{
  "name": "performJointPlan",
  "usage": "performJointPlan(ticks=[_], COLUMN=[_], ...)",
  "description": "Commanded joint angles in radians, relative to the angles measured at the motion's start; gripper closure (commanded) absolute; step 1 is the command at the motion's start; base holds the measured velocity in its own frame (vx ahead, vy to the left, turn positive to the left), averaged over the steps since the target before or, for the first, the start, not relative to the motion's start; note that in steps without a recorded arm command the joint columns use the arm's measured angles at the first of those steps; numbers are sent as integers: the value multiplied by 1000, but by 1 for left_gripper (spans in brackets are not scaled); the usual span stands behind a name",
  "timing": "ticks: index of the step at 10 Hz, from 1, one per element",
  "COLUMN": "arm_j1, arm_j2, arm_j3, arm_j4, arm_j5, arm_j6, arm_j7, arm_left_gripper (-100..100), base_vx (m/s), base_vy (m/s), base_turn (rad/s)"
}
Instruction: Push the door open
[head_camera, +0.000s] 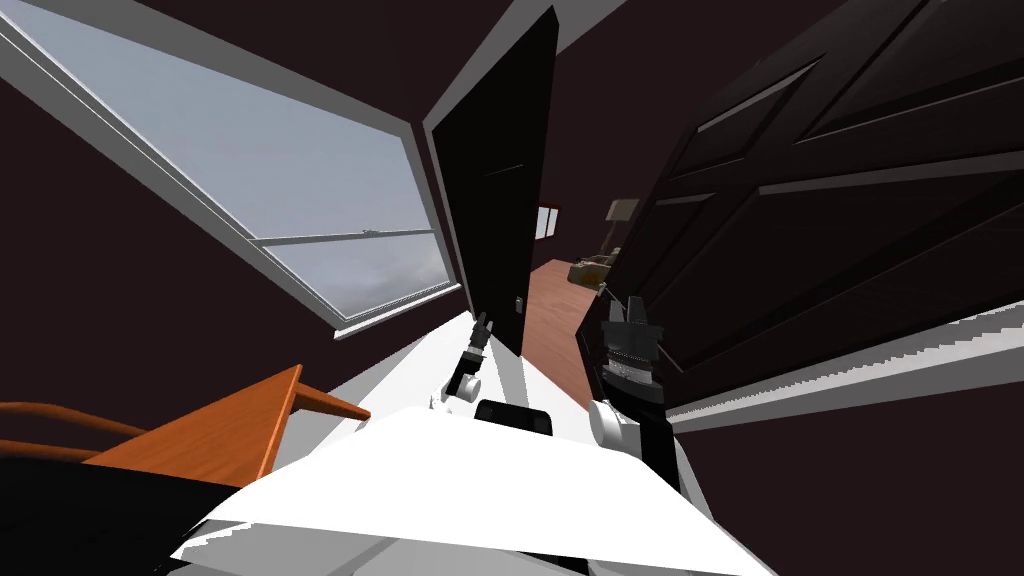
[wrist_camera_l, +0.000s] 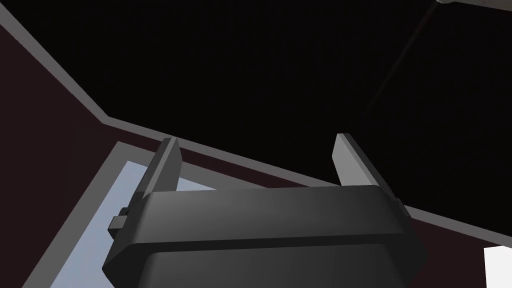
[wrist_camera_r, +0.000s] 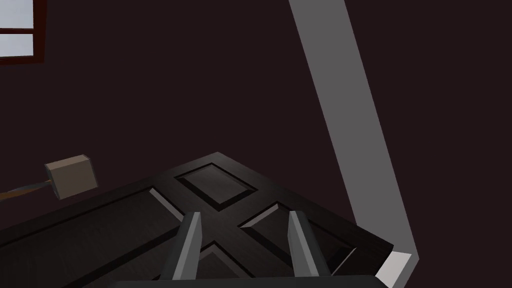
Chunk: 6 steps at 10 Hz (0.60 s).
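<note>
Fingers (wrist_camera_r: 190, 245) of right gripper (wrist_camera_r: 245, 215) parted, nothing between them, tips close to face of dark panelled door (wrist_camera_r: 215, 185) | door stands swung open on robot's right, wooden floor (head_camera: 550, 300) and lamp (wrist_camera_r: 72, 175) showing past its edge | left gripper (wrist_camera_l: 257, 137) spread, empty, near black slab (head_camera: 500, 150) beside window (head_camera: 250, 170)

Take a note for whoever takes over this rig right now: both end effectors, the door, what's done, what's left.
Right end effector: open, empty, fingers over the panelled face of the dark door, near its free edge. Contact cannot be told.
Left end effector: open, empty, held beside the black surface left of the gap.
Door: partly swung open; a wood floor shows through the gap.
Done: door ajar.
Left: probably push it wider with the right arm.
</note>
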Motion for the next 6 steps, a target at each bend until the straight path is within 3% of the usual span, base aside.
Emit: performJointPlan(ticks=[1,6], arm_j1=[-10,-78], arm_j2=[-1,2], arm_j3=[-4,-31], arm_j4=[32,176], arm_j5=[0,5], arm_j6=[-10,-29], arm_j7=[-1,-5], arm_left_gripper=[-100,-100], base_vx=[43,52], base_vy=[33,47], base_turn=[-53,-109])
